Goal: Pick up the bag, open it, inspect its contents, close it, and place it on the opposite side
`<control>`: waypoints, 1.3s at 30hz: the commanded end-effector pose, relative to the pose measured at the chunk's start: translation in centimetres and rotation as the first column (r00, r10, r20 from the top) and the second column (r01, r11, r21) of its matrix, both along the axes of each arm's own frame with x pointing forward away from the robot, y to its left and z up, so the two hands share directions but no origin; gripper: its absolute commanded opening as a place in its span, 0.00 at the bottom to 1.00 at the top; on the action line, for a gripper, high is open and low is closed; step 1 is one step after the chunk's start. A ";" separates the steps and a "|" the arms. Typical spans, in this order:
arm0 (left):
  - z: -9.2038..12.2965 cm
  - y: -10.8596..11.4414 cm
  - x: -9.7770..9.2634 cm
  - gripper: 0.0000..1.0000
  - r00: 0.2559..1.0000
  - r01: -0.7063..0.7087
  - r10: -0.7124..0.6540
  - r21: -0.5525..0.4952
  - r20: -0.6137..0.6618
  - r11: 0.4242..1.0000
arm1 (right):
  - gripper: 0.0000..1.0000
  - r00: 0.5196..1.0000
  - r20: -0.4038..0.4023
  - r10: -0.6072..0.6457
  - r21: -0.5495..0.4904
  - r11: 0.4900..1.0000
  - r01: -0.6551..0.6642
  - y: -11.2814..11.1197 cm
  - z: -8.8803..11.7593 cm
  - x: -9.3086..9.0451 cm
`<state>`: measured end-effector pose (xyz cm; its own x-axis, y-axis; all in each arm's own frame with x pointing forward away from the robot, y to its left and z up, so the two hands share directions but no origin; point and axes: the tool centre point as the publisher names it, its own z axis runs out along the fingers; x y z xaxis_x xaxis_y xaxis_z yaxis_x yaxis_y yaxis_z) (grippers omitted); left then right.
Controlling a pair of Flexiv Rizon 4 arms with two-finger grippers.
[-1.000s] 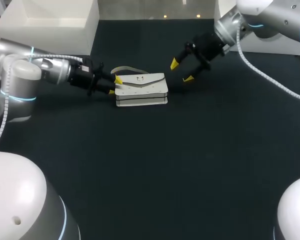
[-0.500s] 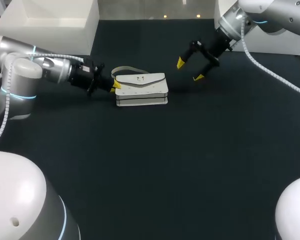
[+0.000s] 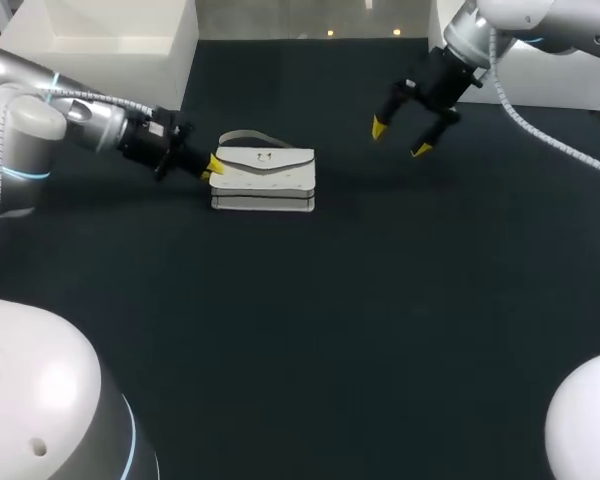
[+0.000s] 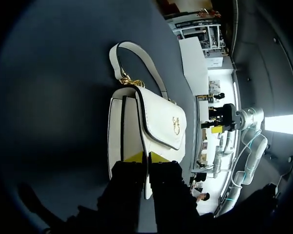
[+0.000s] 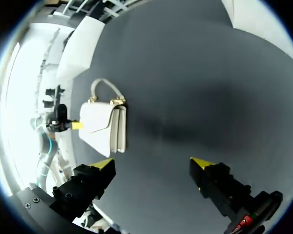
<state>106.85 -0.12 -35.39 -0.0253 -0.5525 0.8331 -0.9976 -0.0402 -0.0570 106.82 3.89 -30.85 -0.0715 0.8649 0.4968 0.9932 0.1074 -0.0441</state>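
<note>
One bag (image 3: 263, 182), white, lies flat on the table (image 3: 310, 330) in the upper left-centre of the head view. Its long axis runs left to right, its gold clasp (image 3: 263, 156) faces up, and its strap (image 3: 245, 135) curls off the far side. My left fingers (image 3: 212, 168) meet its left short end in line with that axis. They are nearly closed, with both yellow tips pinching the end panel, so this arm is the nearer one. My right fingers (image 3: 380, 125) hang spread wide with nothing in them at the upper right, well apart from the bag's right end. I judge the lift starts from that left pinch. I can read no writing on the bag.
</note>
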 end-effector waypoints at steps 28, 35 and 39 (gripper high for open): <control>-0.3 6.1 1.9 0.00 0.991 0.125 -0.131 0.169 0.024 0.978 | 1.00 0.987 0.147 -0.067 -0.164 0.982 0.091 -3.4 1.8 -2.0; 0.0 7.4 2.2 0.00 0.993 0.102 -0.111 0.164 0.050 0.981 | 1.00 0.980 0.183 -0.084 -0.230 0.965 0.125 -5.2 2.4 -1.3; 0.4 9.2 2.4 0.00 0.992 0.077 -0.093 0.172 0.083 0.982 | 1.00 0.972 0.214 -0.098 -0.278 0.948 0.157 -7.3 3.1 -0.6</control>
<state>109.89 8.00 -35.36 -0.1438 -0.6814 0.7177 -0.9889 0.0715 -0.1302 106.60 -2.98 -28.37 -0.0281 0.9734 0.2272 0.9920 -0.0009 0.1263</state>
